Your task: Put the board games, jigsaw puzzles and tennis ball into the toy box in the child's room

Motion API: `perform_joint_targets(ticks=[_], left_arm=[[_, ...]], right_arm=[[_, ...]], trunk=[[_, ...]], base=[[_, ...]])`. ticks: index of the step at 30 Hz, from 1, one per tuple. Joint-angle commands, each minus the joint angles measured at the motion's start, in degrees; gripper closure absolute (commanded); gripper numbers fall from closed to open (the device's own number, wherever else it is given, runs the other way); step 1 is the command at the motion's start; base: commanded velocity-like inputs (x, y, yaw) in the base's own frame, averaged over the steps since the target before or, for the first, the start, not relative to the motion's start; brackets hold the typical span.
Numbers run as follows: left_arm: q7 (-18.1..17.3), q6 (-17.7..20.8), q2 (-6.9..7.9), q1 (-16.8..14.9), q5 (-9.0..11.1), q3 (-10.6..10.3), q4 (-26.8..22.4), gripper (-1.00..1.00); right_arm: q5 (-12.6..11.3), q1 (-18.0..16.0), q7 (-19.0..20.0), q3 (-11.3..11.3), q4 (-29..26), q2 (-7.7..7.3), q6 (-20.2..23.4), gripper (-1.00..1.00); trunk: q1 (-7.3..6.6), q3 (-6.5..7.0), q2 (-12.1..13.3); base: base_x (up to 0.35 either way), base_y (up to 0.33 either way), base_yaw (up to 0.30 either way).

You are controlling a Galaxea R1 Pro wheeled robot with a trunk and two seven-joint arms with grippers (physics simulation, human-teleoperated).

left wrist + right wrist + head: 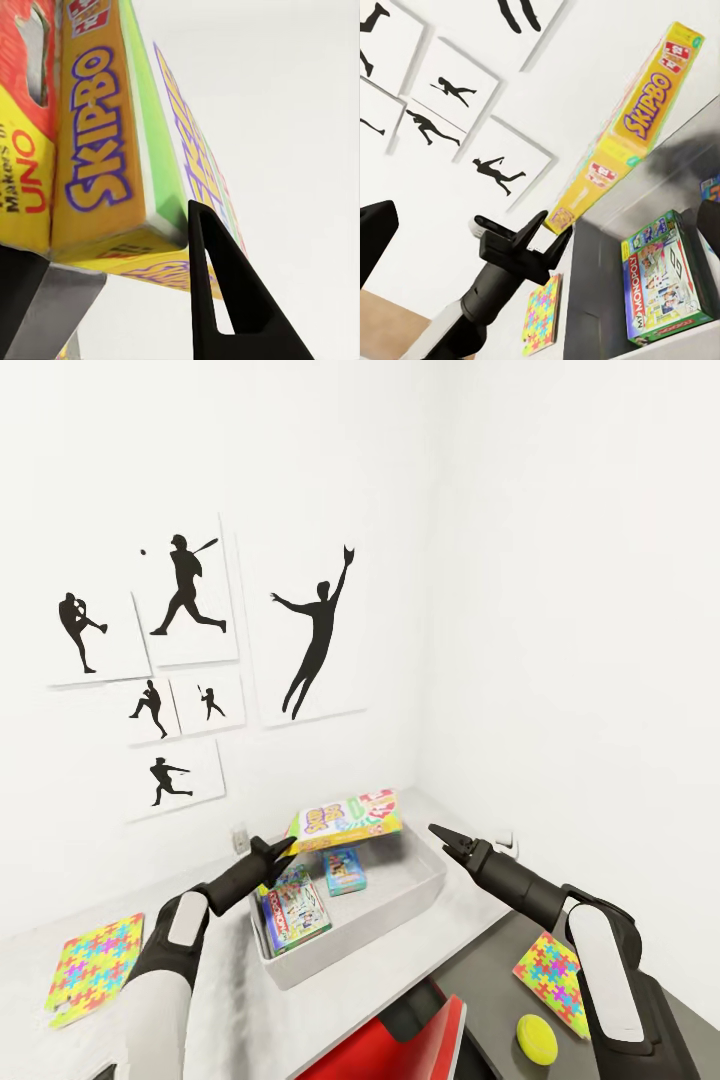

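My left gripper (282,849) is shut on the corner of a yellow Skip-Bo board game (347,821), which hangs tilted over the light-grey toy box (420,900). The left wrist view has the board game (105,135) pinched between the fingers (217,300). In the toy box lie a Monopoly board game (296,911) and a small blue board game (345,870). One jigsaw puzzle (95,968) lies left of the box, another jigsaw puzzle (552,968) on the right beside the tennis ball (537,1036). My right gripper (447,835) hovers open right of the box, holding nothing.
White walls meet in a corner behind the table (230,1000), with black sports-silhouette pictures (315,635) on the left wall. A red and black object (410,1045) sits low at the table's front. The right puzzle and ball rest on a dark grey surface (495,985).
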Motion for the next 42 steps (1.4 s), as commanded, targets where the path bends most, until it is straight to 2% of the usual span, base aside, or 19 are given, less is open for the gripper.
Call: perform_joint_targets(ticks=[1, 4, 6, 9, 18, 21, 28, 42], left_arm=[[0.52, 0.51, -0.67, 0.84, -0.17, 0.72, -2.29, 1.00], [3.74, 2.81, -2.00, 2.99, 0.01, 1.26, -8.33, 1.00], [6.17, 5.67, -2.12, 4.09, 0.52, 1.43, -11.65, 1.00], [7.67, 7.30, -2.12, 5.22, 1.73, 1.56, -13.41, 1.00], [10.23, 8.01, -2.12, 6.73, 4.08, 2.17, -14.25, 1.00], [10.51, 7.98, -2.12, 7.19, 4.19, 2.22, -14.36, 1.00], [14.17, 8.17, -2.12, 7.50, 4.52, 2.22, -14.61, 1.00], [14.66, 8.44, -2.12, 7.57, 4.62, 2.15, -14.62, 1.00]], right_arm=[[0.35, -0.07, 0.43, -0.16, -0.01, 0.06, 0.34, -1.00], [0.35, -0.04, 0.43, -0.16, -0.01, 0.06, 0.34, -1.00], [0.35, -0.06, 0.43, -0.16, -0.01, 0.06, 0.34, -1.00], [0.35, -0.06, 0.43, -0.16, -0.01, 0.06, 0.34, -1.00], [0.35, -0.07, 0.37, -0.16, -0.01, 0.06, 0.34, -1.00], [0.35, -0.07, 0.38, -0.16, -0.01, 0.06, 0.34, -1.00], [0.35, -0.07, 0.43, -0.16, -0.01, 0.06, 0.34, -1.00], [0.35, -0.07, 0.43, -0.16, -0.01, 0.06, 0.34, -1.00]], trunk=[[0.02, -0.09, -0.07], [0.02, -0.09, -0.07], [0.02, -0.09, -0.07], [0.02, -0.09, -0.07], [0.02, -0.09, -0.07], [0.02, -0.09, -0.07], [0.02, -0.09, -0.07], [0.02, -0.09, -0.07]], base=[[0.000, 0.000, 0.000], [0.000, 0.000, 0.000], [0.000, 0.000, 0.000], [0.000, 0.000, 0.000], [0.000, 0.000, 0.000], [0.000, 0.000, 0.000], [0.000, 0.000, 0.000], [0.000, 0.000, 0.000]])
